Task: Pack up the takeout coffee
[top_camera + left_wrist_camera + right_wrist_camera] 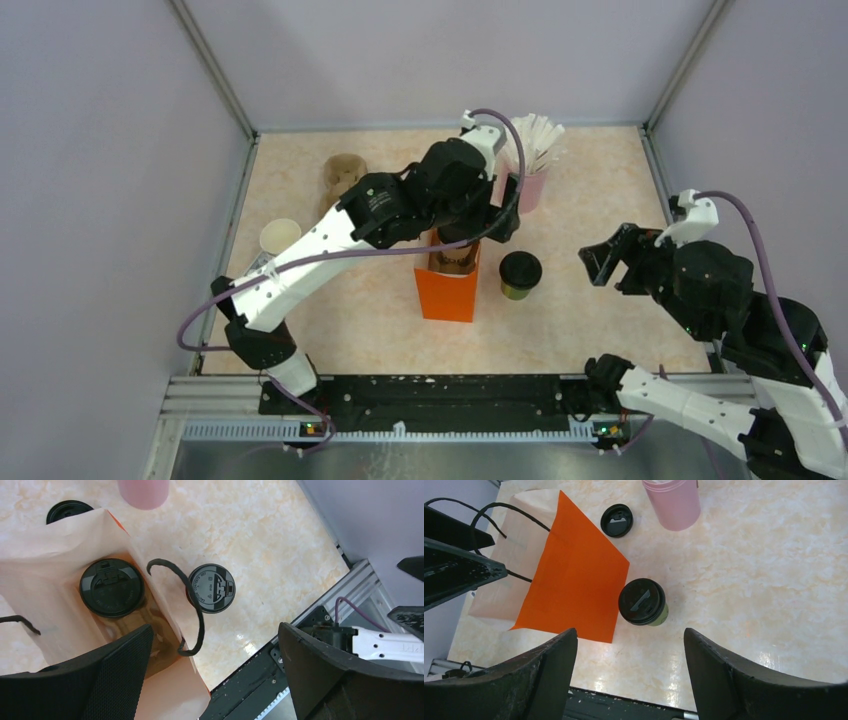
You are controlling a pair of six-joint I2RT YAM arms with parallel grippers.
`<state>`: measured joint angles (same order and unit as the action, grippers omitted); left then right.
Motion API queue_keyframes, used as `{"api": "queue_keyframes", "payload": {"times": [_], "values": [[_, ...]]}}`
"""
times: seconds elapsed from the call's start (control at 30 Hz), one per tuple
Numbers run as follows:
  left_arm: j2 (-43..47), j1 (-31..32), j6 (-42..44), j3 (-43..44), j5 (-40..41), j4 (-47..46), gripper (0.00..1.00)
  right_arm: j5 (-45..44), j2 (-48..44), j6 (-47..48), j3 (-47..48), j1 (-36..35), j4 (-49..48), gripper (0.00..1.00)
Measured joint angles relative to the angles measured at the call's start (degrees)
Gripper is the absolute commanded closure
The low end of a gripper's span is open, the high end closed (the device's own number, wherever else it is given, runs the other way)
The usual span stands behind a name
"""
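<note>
One takeout coffee (109, 587), black lid up, stands inside the open orange bag (447, 290). My left gripper (472, 232) hovers open over the bag's mouth, holding nothing (215, 680). A second takeout coffee (520, 273), olive-sided with a black lid, stands on the table just right of the bag (643, 602) (211, 588). My right gripper (603, 262) is open and empty to the right of that cup, apart from it, and its fingers (539, 680) point left toward the cup. The bag's black cord handles (192, 605) hang loose.
A pink cup of white straws (531, 175) stands behind the bag. A black lid (617, 520) sits on the table between the bag and the pink cup. A brown pulp cup carrier and a stack of cream cups (343, 175) are at the back left. The black rail (440, 395) runs along the near edge.
</note>
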<state>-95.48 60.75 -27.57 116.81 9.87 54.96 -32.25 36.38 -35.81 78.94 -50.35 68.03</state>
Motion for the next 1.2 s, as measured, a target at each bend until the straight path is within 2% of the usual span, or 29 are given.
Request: {"api": "queue_keyframes", "payload": {"times": [0.2,0.27,0.4,0.53,0.6,0.7,0.83,1.1,1.2], "values": [[2.32,-1.07,-1.81,-0.07,1.36,-1.36,0.01,1.88,0.98,0.68,-0.63,0.00,-1.57,0.24],[2.25,-1.33,-1.46,1.33,0.31,-1.62,0.04,2.25,0.98,0.72,-0.61,0.00,-1.60,0.24],[-1.18,-1.36,1.01,10.93,-4.11,-2.14,0.08,2.47,0.90,0.72,-0.63,0.00,-1.55,0.25],[-5.05,1.33,4.52,16.61,-6.67,-4.02,0.10,2.36,0.59,0.59,-0.61,0.00,-0.96,0.26],[-6.86,3.08,6.32,16.74,-7.52,-4.50,0.15,1.70,0.17,-0.35,-0.57,0.00,-0.15,0.27],[-10.08,4.74,8.15,16.50,-8.11,-4.42,0.16,-0.44,-1.25,-1.90,-0.26,0.00,1.62,0.29],[-12.96,5.03,9.88,13.49,-8.52,-4.09,0.11,-3.93,-3.23,-3.37,2.71,0.00,3.72,0.29],[-18.56,3.93,10.54,7.21,-7.74,-1.92,0.11,-10.86,-5.09,-4.90,10.05,0.00,5.70,0.27],[-21.99,2.75,10.69,7.10,-8.17,-0.39,0.05,-11.69,-5.20,-4.72,10.10,0.00,5.77,0.26]]}}
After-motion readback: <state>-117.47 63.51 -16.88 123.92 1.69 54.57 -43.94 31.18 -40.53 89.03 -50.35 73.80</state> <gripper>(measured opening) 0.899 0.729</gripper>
